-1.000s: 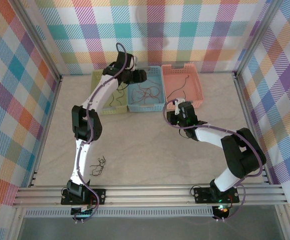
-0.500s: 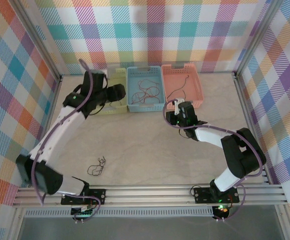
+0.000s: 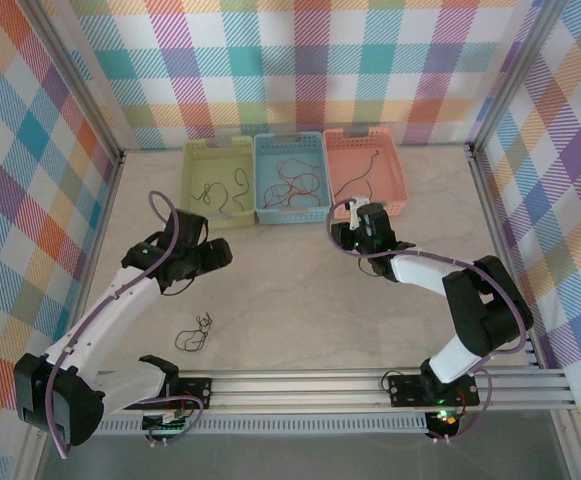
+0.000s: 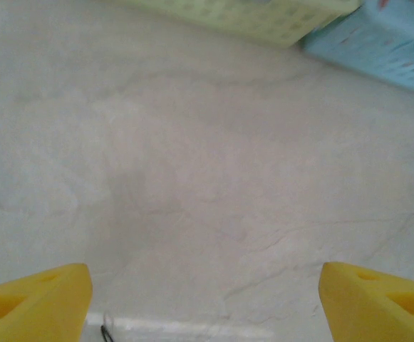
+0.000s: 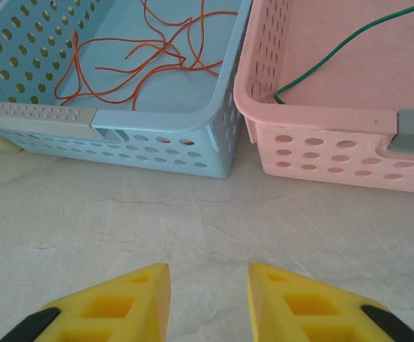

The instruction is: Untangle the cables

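Left gripper (image 3: pixel 222 255), jaws wide and empty, hangs at left-centre of the top view. Your remaining cables (image 3: pixel 194 335) lie on the table (image 3: pixel 300 300) just below it in frame, toward the bottom rail, stretched lower-left to upper-right. Right gripper (image 5: pixel 208 299), narrowly parted, sits well apart by the pink basket (image 5: pixel 321 153).
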`<state>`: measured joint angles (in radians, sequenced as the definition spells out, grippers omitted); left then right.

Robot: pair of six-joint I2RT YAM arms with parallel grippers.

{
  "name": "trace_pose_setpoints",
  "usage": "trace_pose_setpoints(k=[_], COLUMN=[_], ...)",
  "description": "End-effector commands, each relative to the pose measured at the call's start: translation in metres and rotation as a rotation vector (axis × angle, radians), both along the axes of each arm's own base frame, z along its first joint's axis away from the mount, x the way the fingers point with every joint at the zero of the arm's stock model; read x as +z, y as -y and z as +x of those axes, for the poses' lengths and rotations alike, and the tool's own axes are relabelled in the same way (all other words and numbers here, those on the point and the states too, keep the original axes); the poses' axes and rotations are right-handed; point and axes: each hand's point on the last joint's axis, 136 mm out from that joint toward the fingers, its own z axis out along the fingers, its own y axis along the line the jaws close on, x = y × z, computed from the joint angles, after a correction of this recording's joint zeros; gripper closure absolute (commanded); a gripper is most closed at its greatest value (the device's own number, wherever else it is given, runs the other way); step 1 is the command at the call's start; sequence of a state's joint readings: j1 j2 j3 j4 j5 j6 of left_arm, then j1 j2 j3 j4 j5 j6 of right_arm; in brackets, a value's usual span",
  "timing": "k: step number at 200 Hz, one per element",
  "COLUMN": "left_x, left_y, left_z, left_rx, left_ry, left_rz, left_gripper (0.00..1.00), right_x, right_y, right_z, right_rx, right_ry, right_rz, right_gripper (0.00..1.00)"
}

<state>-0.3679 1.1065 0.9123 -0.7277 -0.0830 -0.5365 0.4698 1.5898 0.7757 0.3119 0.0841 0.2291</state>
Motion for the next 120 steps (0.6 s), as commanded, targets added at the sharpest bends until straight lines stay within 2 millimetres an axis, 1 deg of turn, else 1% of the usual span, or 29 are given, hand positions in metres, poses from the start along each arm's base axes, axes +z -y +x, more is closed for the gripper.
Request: trace_pose_setpoints(k=[1, 28, 42, 54, 71, 81, 86, 104, 120], left_x=[-0.022, -0.048, -0.055, -0.062, -0.062, -0.064, -0.066, -0.068, -0.069], left_y=[-0.002, -0.002, -0.007, -0.007, -0.003, -0.008, -0.008, 0.002, -0.001], left_z=[-0.023, -0.043, -0.053, -0.062, -0.078, -0.084, -0.087, -0.096, -0.102], left_rx=[0.057, 0.076, 0.101, 0.107, 0.082, 0.089, 0.094, 0.073, 0.065], left_ry=[-0.078, -0.183, -0.223, -0.257, -0.312, -0.324, -0.331, -0.359, -0.364], left_rz=[-0.060, -0.075, -0.064, -0.072, -0.069, -0.041, -0.038, -0.052, 0.004], left_gripper=[0.18, 0.19, 0.20, 0.21, 0.22, 0.21, 0.22, 0.25, 0.25], right_x=[0.006, 0.006, 0.006, 0.006, 0.006, 0.006, 0.006, 0.006, 0.006], right_y=[-0.005, -0.005, -0.005, -0.006, -0.005, -0.006, -0.006, -0.006, -0.006], right_z=[0.004, 0.004, 0.004, 0.004, 0.003, 0.003, 0.003, 0.003, 0.003], right_rx=[0.007, 0.006, 0.005, 0.007, 0.004, 0.006, 0.006, 0.006, 0.005], right_ry=[0.005, 0.003, 0.003, 0.004, 0.000, 0.002, 0.001, -0.002, -0.002], right_rz=[0.031, 0.031, 0.033, 0.034, 0.035, 0.035, 0.038, 0.040, 0.042], right_gripper=[0.64, 0.64, 0.64, 0.64, 0.64, 0.64, 0.64, 0.64, 0.63])
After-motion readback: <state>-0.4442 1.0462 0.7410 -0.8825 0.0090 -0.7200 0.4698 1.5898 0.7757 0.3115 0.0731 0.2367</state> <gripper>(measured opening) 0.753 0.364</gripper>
